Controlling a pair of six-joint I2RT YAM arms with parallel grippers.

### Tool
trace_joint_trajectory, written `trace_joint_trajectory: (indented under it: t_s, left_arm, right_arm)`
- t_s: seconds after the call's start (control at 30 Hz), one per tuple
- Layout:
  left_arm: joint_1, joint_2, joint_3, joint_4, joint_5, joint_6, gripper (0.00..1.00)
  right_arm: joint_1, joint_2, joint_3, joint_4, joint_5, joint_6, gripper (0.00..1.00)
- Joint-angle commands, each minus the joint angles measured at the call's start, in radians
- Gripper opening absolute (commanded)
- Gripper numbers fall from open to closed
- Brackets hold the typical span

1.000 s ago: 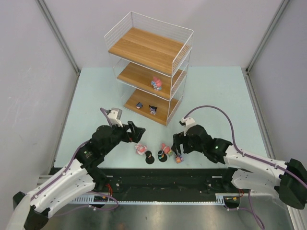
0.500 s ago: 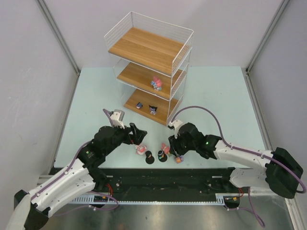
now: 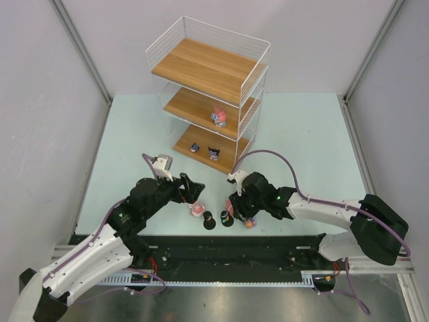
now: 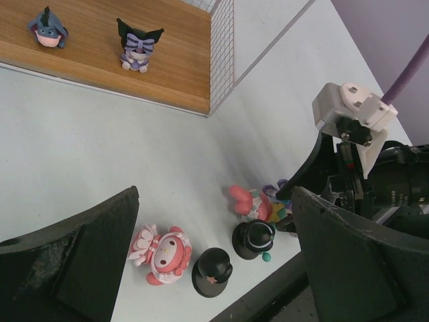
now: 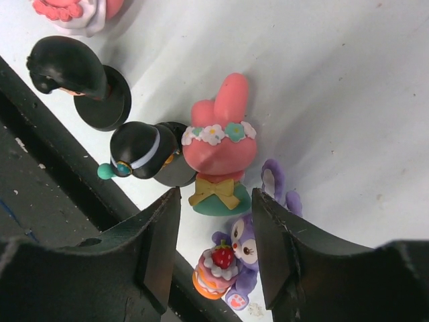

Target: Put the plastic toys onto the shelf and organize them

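The white wire shelf (image 3: 249, 77) stands at the back; one pink toy (image 3: 218, 117) is on its middle board and two small toys (image 3: 194, 147) (image 3: 214, 153) on the bottom board. On the table lie a pink-and-white toy (image 3: 197, 209) (image 4: 161, 251), two dark figurines on black bases (image 3: 208, 220) (image 3: 227, 219) (image 5: 137, 151), a pink-eared toy (image 5: 220, 134) and a purple bunny with a cake (image 5: 244, 258). My right gripper (image 3: 234, 211) (image 5: 216, 201) is open, its jaws straddling the pink-eared toy's green base and the purple bunny. My left gripper (image 3: 194, 195) (image 4: 214, 194) is open above the pink-and-white toy.
The toys lie close to the table's near edge, by the black rail (image 3: 221, 245). The right arm's wrist (image 4: 362, 168) is clear of the left gripper's right finger. The shelf's bottom board (image 4: 100, 60) is just beyond the toys.
My right gripper has moved left and come down over the pink-eared toy and purple bunny. My left gripper has shifted slightly toward the pink-and-white toy.
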Motion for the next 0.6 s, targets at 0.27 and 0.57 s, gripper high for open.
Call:
trace_joint_trajectory:
  t_s: [0.27,0.57]
  left_arm:
    - [-0.005,-0.016,-0.017,0.014,0.017,-0.021,1.00]
    - [-0.005,-0.011,-0.022,0.024,0.021,-0.025,1.00]
  right_arm:
    - [0.010,0.093,0.042,0.053,-0.016,-0.039,0.56]
    - [0.013,0.116,0.042,0.050,-0.015,-0.044,0.32]
